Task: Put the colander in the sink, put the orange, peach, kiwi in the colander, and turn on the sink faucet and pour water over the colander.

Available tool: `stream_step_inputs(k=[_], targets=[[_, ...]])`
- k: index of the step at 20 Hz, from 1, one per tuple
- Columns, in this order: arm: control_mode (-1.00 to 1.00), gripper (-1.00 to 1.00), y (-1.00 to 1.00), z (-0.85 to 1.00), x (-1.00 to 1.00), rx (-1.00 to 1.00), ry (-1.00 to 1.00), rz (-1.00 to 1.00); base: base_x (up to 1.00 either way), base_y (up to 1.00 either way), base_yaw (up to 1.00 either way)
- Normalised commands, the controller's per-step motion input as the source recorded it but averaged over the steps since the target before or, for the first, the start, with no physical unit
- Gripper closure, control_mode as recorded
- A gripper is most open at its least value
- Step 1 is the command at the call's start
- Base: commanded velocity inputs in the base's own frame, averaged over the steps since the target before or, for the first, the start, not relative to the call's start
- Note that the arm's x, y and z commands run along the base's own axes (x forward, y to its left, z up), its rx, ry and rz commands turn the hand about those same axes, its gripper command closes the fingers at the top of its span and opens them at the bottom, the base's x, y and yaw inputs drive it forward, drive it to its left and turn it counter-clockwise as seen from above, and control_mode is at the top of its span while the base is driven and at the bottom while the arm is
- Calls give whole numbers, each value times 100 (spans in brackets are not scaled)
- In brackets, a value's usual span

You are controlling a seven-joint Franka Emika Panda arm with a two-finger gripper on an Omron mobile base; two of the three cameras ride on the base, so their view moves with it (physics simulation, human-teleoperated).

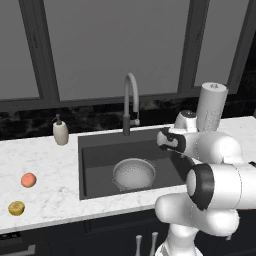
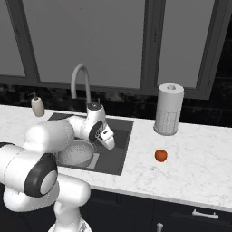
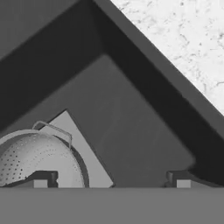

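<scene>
The silver colander [image 1: 133, 173] stands upright and empty on the floor of the dark sink [image 1: 100, 160]. My gripper [image 3: 111, 181] hangs open above the basin's right half, just right of the colander [image 3: 35, 159], with nothing between its fingertips [image 3: 183, 180]. On the counter left of the sink lie the pale pink peach [image 1: 28, 180] and the yellow-olive kiwi [image 1: 16, 208]. On the right counter rests the orange [image 2: 161, 155]. The grey gooseneck sink faucet [image 1: 131, 100] rises behind the basin with no water running.
A beige soap dispenser [image 1: 60, 132] stands at the sink's back left corner. A tall paper towel roll [image 2: 168, 108] stands on the right counter behind the orange. My own white arm covers the sink's right front edge in the left base view.
</scene>
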Motion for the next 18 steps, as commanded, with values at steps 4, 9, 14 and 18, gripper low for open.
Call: stream_step_inputs(k=[4,9,14,18], targets=[[-100,-100,-70,84,0,-2,2,14,0,0,0],[-100,-100,-89,24,0,-7,4,17,0,0,0],[-100,-100,-91,0,0,-8,9,17,0,0,0],[-100,-100,-56,-10,0,-5,8,16,0,0,0]])
